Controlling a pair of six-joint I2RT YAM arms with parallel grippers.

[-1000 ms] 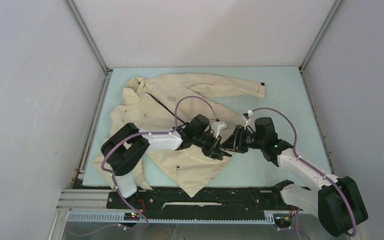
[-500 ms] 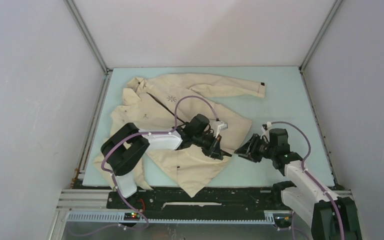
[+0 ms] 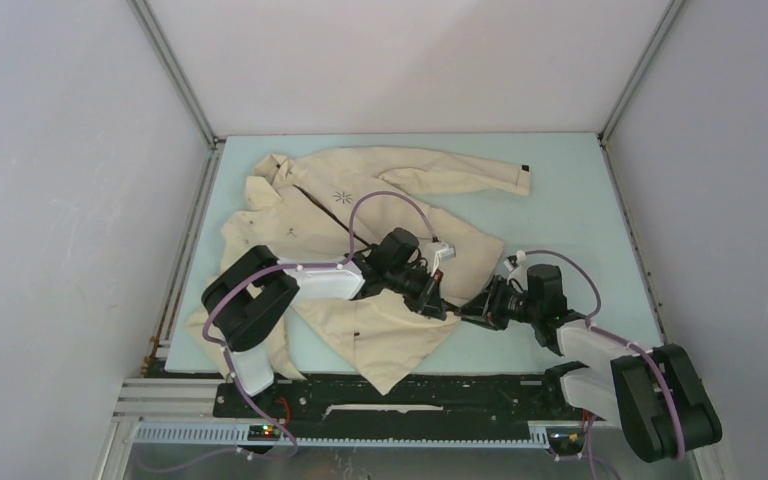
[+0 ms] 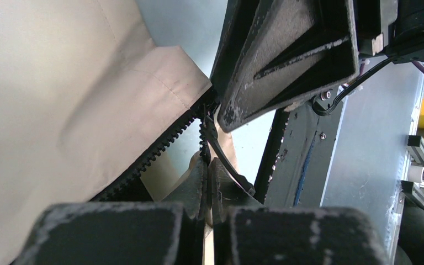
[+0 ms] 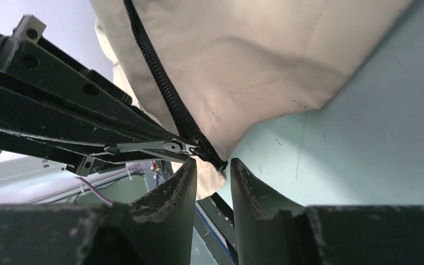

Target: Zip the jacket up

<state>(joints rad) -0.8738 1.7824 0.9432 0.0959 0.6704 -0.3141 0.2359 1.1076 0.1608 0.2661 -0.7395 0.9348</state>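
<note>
Jacket spread on the table, both arms at its hem corner.
The collar lies far left. The left gripper is clamped tight on the zip's lower end at the hem. The right gripper stands part open with nothing between its fingers, which sit just under the zip's lower end.

Left end effector closed, right end effector parted.
</note>
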